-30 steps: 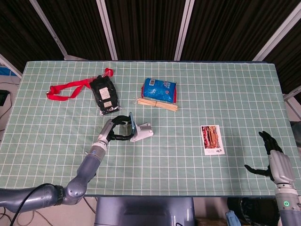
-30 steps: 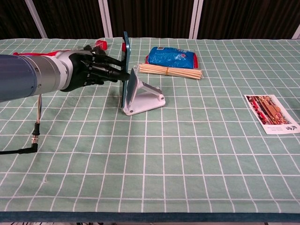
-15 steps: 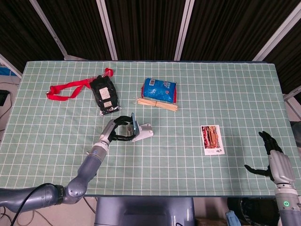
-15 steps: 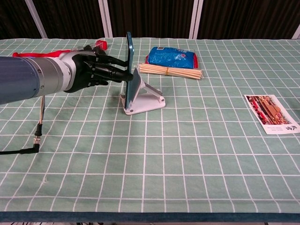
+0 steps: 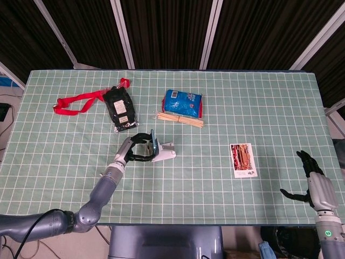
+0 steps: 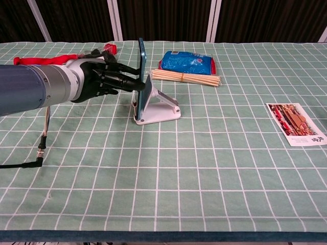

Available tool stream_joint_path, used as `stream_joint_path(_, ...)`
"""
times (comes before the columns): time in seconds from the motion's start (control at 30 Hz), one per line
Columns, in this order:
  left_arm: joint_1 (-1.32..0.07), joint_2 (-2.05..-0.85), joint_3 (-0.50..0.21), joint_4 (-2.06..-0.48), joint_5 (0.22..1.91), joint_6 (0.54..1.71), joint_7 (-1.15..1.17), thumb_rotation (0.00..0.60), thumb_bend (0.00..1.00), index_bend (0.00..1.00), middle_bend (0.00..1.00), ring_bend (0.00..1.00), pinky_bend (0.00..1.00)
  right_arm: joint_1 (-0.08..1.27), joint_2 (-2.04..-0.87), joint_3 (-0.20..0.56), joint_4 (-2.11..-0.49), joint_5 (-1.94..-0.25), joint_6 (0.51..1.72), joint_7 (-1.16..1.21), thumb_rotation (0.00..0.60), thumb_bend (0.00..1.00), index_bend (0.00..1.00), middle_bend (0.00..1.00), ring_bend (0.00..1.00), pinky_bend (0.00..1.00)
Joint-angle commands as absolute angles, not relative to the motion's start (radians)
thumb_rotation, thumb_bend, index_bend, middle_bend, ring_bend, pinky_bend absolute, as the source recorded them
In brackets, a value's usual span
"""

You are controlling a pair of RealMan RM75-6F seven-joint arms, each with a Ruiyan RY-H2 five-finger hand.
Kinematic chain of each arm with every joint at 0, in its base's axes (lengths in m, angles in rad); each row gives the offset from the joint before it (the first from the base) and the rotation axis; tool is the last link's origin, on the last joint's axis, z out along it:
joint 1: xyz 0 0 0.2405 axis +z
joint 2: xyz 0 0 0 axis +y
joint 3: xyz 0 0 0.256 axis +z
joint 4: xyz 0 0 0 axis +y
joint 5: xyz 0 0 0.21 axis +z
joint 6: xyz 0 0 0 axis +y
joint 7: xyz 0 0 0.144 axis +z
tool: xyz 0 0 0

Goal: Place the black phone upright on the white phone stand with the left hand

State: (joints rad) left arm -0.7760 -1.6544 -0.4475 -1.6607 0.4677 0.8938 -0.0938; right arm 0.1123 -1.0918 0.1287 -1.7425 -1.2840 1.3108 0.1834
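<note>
Against the white phone stand [image 6: 156,106], left hand [image 6: 104,79] outstretched, fingertips gripping the upright black phone [image 6: 142,71].

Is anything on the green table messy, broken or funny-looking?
Nothing looks broken or spilled. The black phone stands on edge against the white phone stand, with the left hand holding it. The red strap trails loosely from the black pouch, and the picture card lies flat, apart from the rest.

A matt green checked cloth covers the tabletop [image 6: 214,168]. The white phone stand [image 6: 159,108] looks like smooth plastic, the blue packet [image 6: 188,62] like glossy film, and the sticks [image 6: 185,77] like pale bare wood. The card [image 6: 296,124] is printed paper, and the left hand [image 6: 102,77] is matt black.
</note>
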Motion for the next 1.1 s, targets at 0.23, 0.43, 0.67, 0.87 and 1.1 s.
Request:
stream_joint_path(0.23,-0.785,-1.649,-0.429,-1.65,0.466,0.879,-0.081,0.6,0.46,0.46,0.51,0.14,0.0,0.112,-1.092,0.129,-1.742,-1.284,1.312,0.184,0.6,0.12,0.0,0.0,0.0,0.15)
stream_joint_path(0.43,-0.79,-1.646,-0.419,-1.65,0.473,0.876,-0.071,0.6,0.44,0.38,0.4,0.1,0.0,0.112,-1.092,0.129,-1.743,-1.284,1.311,0.185,0.6,0.12,0.0,0.0,0.0,0.15)
stream_joint_path(0.67,-0.794,-1.641,-0.412,-1.652,0.473,0.872,-0.068,0.6,0.42,0.34,0.31,0.07,0.0,0.112,-1.092,0.129,-1.743,-1.285,1.312,0.187,0.6,0.12,0.0,0.0,0.0,0.15)
stream_joint_path(0.87,-0.796,-1.634,-0.406,-1.656,0.478,0.863,-0.066,0.6,0.35,0.25,0.18,0.02,0.0,0.111,-1.091,0.129,-1.743,-1.285,1.312,0.189,0.6,0.12,0.0,0.0,0.0,0.15)
stream_joint_path(1.1,-0.796,-1.626,-0.398,-1.66,0.483,0.857,-0.068,0.6,0.34,0.15,0.1,0.0,0.0,0.111,-1.092,0.128,-1.743,-1.288,1.314,0.192,0.6,0.12,0.0,0.0,0.0,0.15)
